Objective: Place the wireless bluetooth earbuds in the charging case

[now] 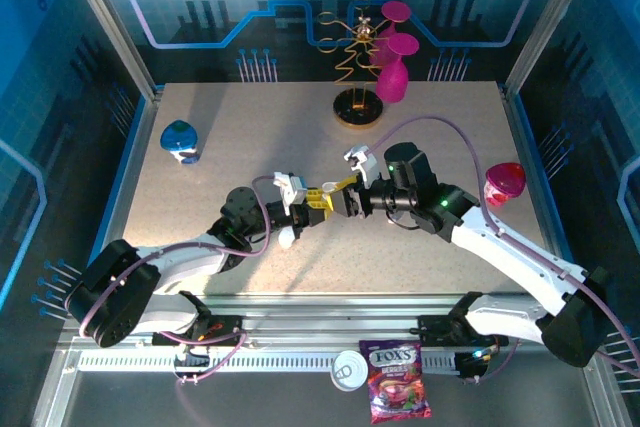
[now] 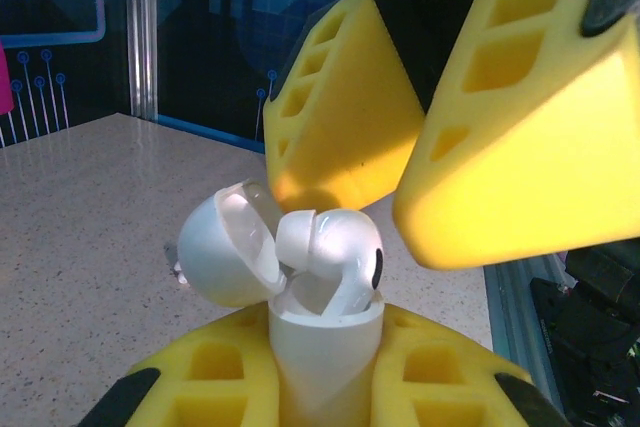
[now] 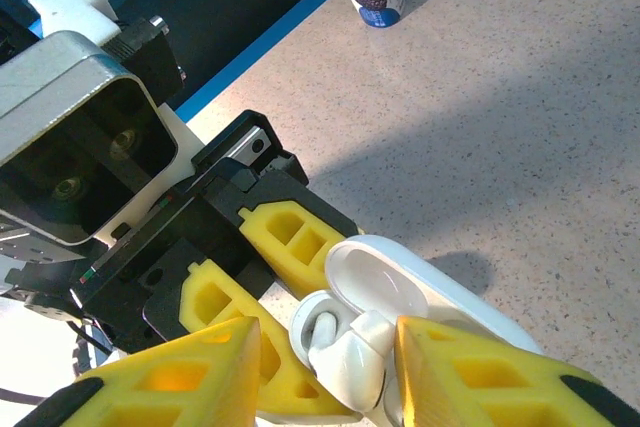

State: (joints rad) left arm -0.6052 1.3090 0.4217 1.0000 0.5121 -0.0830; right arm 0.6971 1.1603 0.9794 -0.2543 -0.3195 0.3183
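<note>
My left gripper (image 2: 325, 372) is shut on the white charging case (image 2: 322, 352), holding it upright with its flip lid (image 2: 225, 247) open. One white earbud (image 2: 335, 252) sits in the case's mouth, stem down in its well and head leaning toward the lid. My right gripper (image 2: 385, 212) hangs just above it, its yellow fingers (image 2: 520, 137) apart and off the earbud. In the right wrist view the earbud (image 3: 350, 357) lies between the open right gripper (image 3: 325, 337), beside the case lid (image 3: 385, 282). From above, both grippers meet mid-table (image 1: 330, 195).
A blue cup (image 1: 180, 140) stands at the far left of the table. A gold wire stand (image 1: 357, 107) with magenta glasses is at the back centre. A pink cup (image 1: 503, 182) sits at the right edge. A candy bag (image 1: 398, 394) lies off the table in front.
</note>
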